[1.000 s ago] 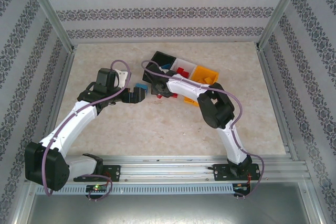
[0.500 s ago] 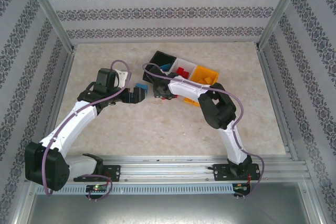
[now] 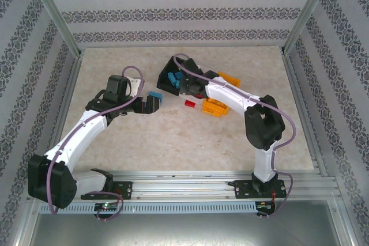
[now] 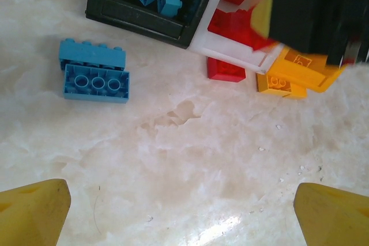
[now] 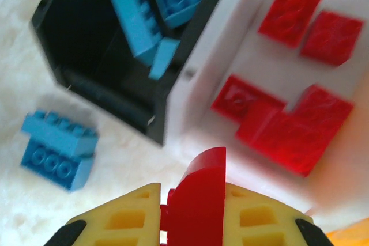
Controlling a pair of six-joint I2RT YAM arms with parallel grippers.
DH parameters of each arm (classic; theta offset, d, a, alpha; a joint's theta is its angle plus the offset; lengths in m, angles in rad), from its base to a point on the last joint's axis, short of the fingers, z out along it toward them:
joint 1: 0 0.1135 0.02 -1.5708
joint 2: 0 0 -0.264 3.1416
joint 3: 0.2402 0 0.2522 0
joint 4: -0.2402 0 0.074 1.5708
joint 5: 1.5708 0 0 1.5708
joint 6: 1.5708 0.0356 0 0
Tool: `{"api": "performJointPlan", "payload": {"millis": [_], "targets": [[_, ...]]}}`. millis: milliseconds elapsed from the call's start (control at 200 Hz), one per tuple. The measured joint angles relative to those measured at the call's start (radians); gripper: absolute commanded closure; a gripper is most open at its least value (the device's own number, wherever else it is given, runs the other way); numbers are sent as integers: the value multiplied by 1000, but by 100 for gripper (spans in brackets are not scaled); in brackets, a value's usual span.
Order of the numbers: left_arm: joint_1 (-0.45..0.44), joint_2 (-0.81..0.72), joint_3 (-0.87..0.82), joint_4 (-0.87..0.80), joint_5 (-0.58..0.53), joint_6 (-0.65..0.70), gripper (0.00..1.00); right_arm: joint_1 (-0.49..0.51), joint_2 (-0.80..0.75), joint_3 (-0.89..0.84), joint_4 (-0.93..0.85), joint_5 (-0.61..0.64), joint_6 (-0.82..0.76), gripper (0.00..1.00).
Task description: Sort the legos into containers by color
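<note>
My right gripper (image 5: 193, 214) is shut on a red lego (image 5: 202, 188) and hangs over the near rim of the white container (image 5: 202, 79), which holds several red legos (image 5: 288, 119). The black container (image 5: 75, 73) beside it holds blue legos (image 5: 141, 24). Two blue legos lie on the table to the left of the black container (image 4: 144, 15). A red lego (image 4: 226, 69) and orange legos (image 4: 285, 80) lie in front of the white container (image 4: 230, 45). My left gripper (image 4: 184, 217) stands open over bare table, nothing between its fingers. The orange container (image 3: 230, 79) is partly hidden by the right arm.
The right arm (image 3: 242, 99) stretches across the containers from the right. Patterned walls and metal posts (image 3: 55, 12) close in the marble table (image 3: 173, 136) on three sides. Bare tabletop lies in front of the loose legos.
My right gripper shut on a red lego at the table and rose back over the containers. The right arm's elbow swung right. The left arm has stayed still.
</note>
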Motion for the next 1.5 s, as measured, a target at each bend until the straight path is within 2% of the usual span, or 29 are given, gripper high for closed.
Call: {"api": "performJointPlan", "payload": {"millis": [60, 105, 195, 270, 445, 714, 814, 969, 1104, 1504], "targets": [[0, 10, 2, -5, 0, 0, 0, -36, 8, 8, -2, 1, -16, 83], [0, 14, 2, -9, -1, 0, 0, -61, 18, 17, -1, 3, -30, 79], [0, 23, 3, -13, -4, 0, 0, -98, 43, 40, -4, 3, -57, 47], [0, 27, 3, -16, -7, 0, 0, -113, 81, 93, -17, 2, -91, 39], [0, 31, 3, -16, -14, 0, 0, -109, 58, 59, -19, 12, -124, 33], [0, 31, 3, -16, -14, 0, 0, -2, -288, -359, -49, 82, -88, 26], [0, 31, 3, -16, -14, 0, 0, 6, -355, -480, -49, 77, -60, 25], [0, 31, 3, -16, -14, 0, 0, -65, -348, -556, -14, 53, -35, 25], [0, 31, 3, -16, -14, 0, 0, -126, -293, -552, 42, 35, -36, 25], [0, 34, 3, -16, -14, 0, 0, -233, -59, -334, 158, 14, -88, 25]]}}
